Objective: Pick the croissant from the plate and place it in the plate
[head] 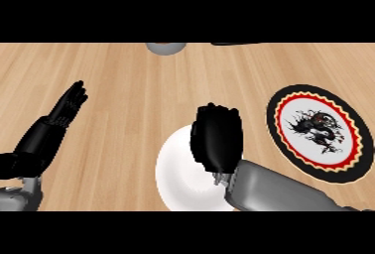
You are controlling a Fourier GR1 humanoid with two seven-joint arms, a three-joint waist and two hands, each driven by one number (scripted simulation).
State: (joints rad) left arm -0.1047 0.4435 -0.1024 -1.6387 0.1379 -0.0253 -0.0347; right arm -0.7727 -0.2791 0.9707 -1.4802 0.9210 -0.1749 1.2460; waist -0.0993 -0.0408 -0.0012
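Right hand (217, 138) is sitting over the white plate (176, 178) near the middle, fingers curled downward, covering most of its far side. Can't see the croissant at all; it's probably hiding under that hand, and I can't tell whether the fingers are actually holding it. The patterned plate (320, 127), black rim with a red-and-black figure, is lying just to the right, bare. Left hand (67, 106) is resting open at the left, fingers up. A grey object (165, 47) is peeking in at the far edge. No readable writing anywhere.
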